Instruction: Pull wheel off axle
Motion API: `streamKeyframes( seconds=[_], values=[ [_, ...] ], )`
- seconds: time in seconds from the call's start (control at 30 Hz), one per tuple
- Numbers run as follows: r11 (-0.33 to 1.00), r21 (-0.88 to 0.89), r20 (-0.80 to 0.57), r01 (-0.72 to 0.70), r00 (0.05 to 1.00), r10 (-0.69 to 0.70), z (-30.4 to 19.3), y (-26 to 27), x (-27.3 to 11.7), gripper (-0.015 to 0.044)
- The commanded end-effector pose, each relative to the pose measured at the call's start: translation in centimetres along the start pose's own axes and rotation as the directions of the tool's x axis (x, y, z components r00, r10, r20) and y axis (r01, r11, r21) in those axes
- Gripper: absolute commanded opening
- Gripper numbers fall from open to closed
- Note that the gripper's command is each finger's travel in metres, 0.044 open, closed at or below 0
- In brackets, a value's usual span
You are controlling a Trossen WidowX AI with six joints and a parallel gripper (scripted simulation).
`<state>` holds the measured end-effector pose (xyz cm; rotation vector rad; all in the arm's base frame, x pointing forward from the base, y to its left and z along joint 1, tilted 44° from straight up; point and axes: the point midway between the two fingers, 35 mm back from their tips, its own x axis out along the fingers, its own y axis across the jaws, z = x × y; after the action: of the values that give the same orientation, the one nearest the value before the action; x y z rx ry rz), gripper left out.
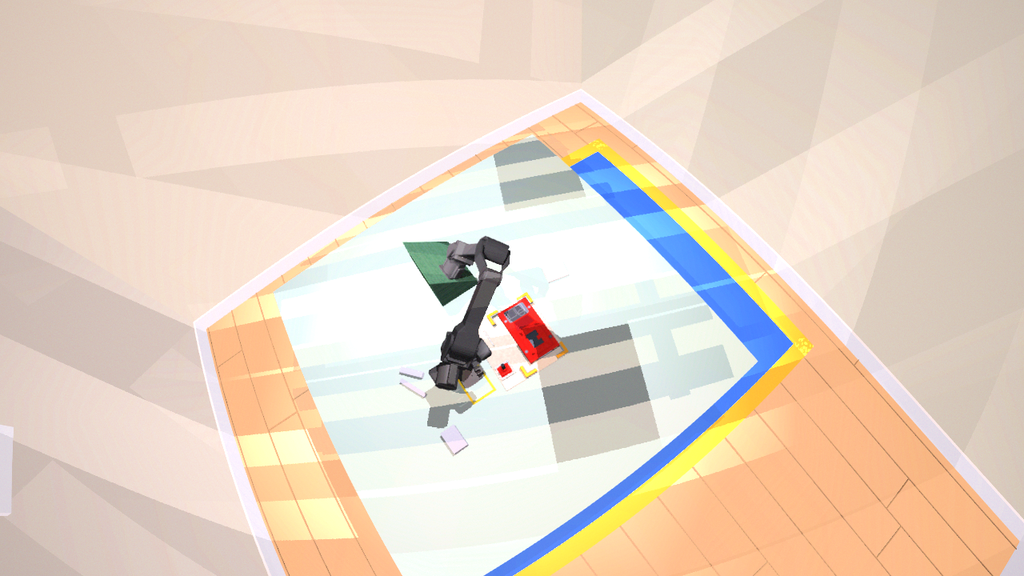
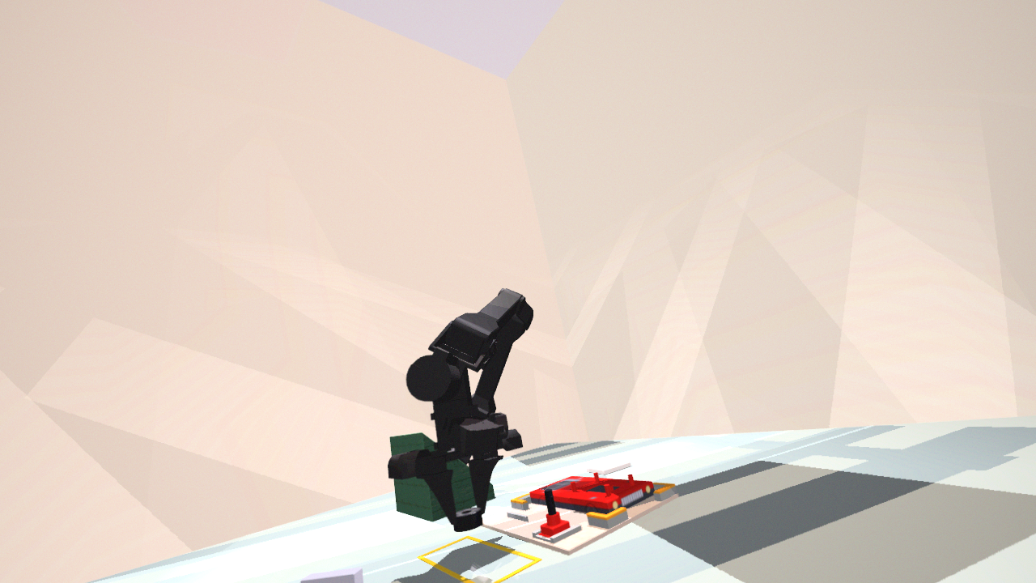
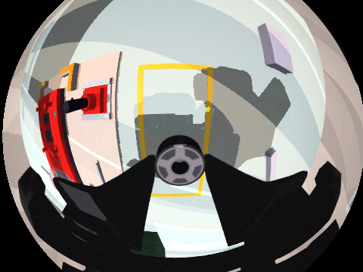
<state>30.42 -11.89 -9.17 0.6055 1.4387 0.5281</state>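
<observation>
Glossy pale table, and the black gripper is clamped on a round grey spoked wheel above the thin yellow-outlined rectangle.

Bright, hard grey shadow patches, glossy glare, fisheye wrist distortion.

The table top looks shiny and smooth like glass. The floor is orange wood planks. The wheel looks grey and matt, like plastic.
</observation>
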Motion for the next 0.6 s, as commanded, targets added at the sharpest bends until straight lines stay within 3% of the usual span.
streamKeyframes(
  seconds=[0.0, 0.43, 0.57],
  values=[
    [1.0, 0.012, -0.013, -0.018, 1.0, 0.018, -0.61, 0.35, 3.52, 0.0],
    [1.0, 0.012, -0.014, -0.019, 1.0, 0.019, -0.73, 0.44, 4.44, 0.0],
    [1.0, 0.004, -0.009, -0.01, 1.0, 0.01, -0.49, 0.28, 4.04, 0.0105]
  ],
)
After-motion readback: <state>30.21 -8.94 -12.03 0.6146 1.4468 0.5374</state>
